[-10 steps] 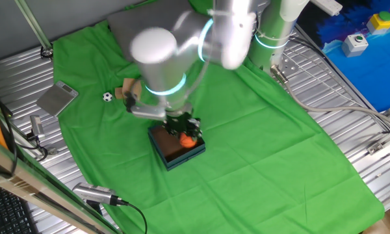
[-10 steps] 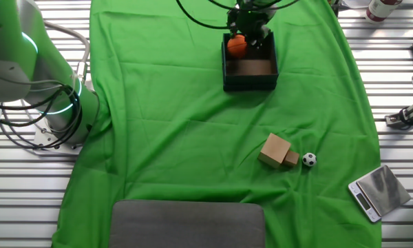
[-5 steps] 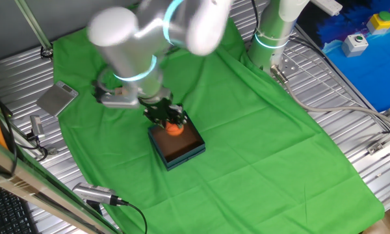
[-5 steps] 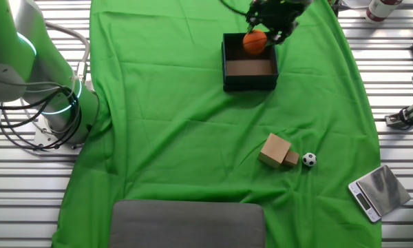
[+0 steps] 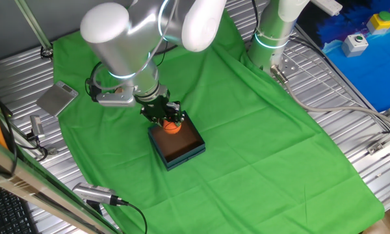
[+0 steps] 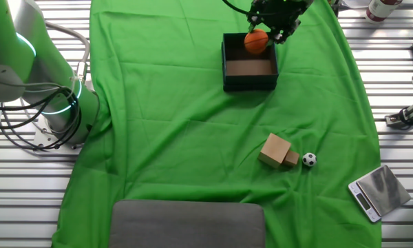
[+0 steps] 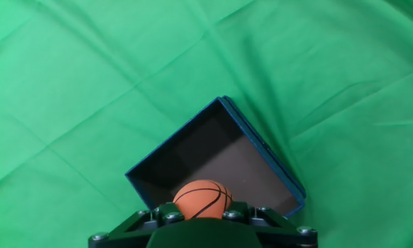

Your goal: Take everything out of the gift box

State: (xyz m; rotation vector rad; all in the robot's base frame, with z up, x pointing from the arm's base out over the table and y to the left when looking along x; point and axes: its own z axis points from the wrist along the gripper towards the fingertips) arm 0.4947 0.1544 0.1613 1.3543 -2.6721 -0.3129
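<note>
One fixed view: claw [image 5: 171, 121] closed around orange basketball [image 5: 173, 127], held just above the 11 o'clock corner of the gift box [image 5: 177, 144]. Box interior brown and bare, walls dark teal, resting on green cloth [image 5: 260, 130] over the surface. Flat grey metal plate [image 5: 57, 99] at 9 o'clock from the box, well apart.

The other fixed view: claw [image 6: 267, 27] at 12 o'clock of the frame, gripping basketball [image 6: 256, 41] over the far rim of the gift box [image 6: 249, 65]. Tan wooden block [image 6: 278, 151] on the cloth at 5 o'clock from the box, well apart. Black-and-white soccer ball [image 6: 308, 160] just beside the block, at its 3 o'clock. Metal plate [image 6: 378, 192] at the cloth's edge, 4 o'clock of the frame.

Hand view: basketball [image 7: 202, 198] seated between the fingers [image 7: 166, 217], narrow opening only as wide as the ball. Gift box [image 7: 261, 148] beneath, open, nothing inside, turned cornerwise.
</note>
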